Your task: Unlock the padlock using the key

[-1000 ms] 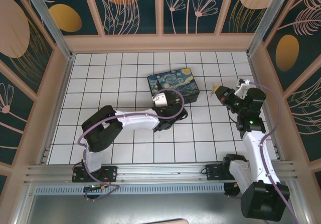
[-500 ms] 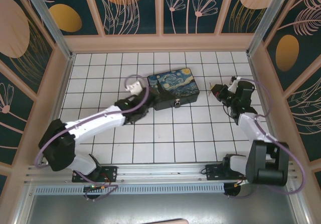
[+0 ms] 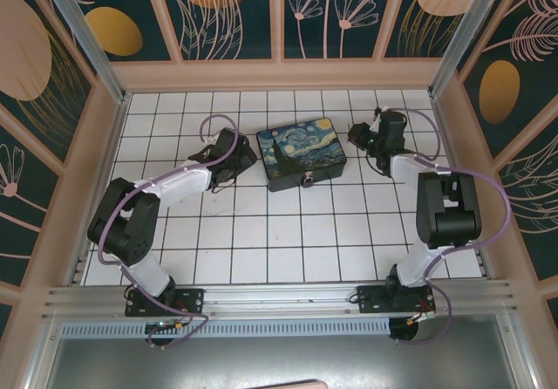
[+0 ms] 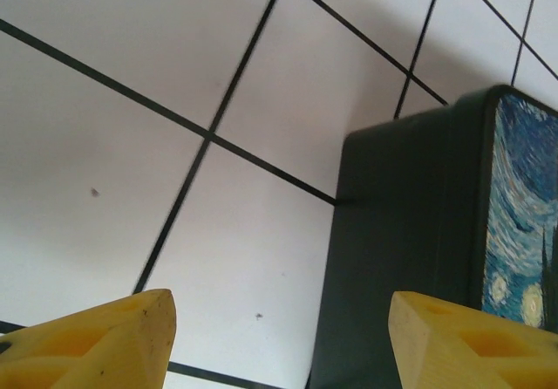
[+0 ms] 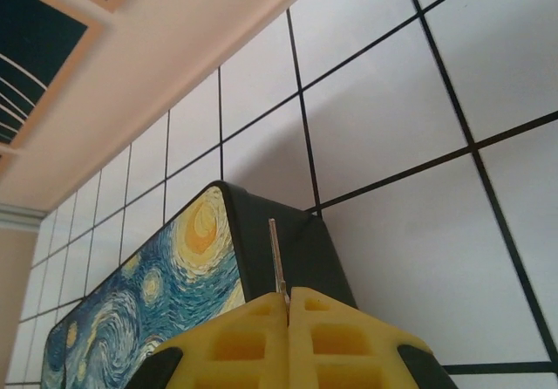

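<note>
The right gripper [image 5: 288,309] is pinching a thin silvery metal key [image 5: 275,254] between clenched yellow pads, beside a dark rectangular starry-night painted box [image 3: 305,149] on its left. The left gripper [image 4: 279,324] is hanging released, jaws apart, at the box's left.

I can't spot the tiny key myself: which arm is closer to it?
Right. The right gripper pinches the key near the painted box, at its right end; the left gripper hangs open at the box's left end.
</note>
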Robot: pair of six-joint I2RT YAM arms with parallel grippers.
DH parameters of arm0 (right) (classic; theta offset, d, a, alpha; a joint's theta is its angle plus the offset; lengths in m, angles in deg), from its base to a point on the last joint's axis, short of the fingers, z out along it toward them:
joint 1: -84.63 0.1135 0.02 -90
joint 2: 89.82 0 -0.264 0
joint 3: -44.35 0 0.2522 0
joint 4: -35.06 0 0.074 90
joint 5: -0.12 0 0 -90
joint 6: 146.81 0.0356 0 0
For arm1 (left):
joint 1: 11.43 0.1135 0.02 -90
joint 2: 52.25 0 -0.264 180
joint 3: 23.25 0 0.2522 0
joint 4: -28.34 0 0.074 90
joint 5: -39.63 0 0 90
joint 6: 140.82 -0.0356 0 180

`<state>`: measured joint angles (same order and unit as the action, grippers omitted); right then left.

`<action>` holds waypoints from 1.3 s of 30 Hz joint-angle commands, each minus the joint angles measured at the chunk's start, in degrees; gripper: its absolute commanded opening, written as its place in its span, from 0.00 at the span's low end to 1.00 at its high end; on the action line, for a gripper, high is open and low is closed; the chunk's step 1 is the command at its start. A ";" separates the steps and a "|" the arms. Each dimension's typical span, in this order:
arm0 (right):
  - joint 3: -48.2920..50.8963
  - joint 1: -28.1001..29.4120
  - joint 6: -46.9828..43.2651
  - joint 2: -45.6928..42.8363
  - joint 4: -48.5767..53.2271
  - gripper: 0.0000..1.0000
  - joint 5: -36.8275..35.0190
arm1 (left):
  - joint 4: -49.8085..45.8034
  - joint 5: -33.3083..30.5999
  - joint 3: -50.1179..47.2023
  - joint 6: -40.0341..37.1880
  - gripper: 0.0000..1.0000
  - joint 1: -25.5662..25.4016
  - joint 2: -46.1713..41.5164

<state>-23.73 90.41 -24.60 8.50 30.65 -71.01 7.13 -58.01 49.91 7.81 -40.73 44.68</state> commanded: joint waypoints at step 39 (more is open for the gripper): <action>11.45 6.15 4.44 -22.13 8.68 0.00 -1.38 | -12.55 -29.48 -0.55 6.50 0.67 -33.20 0.88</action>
<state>-11.89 97.03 -18.99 -11.24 38.82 -72.43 -5.56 -80.76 46.52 9.95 -74.17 44.15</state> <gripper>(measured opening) 0.053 0.670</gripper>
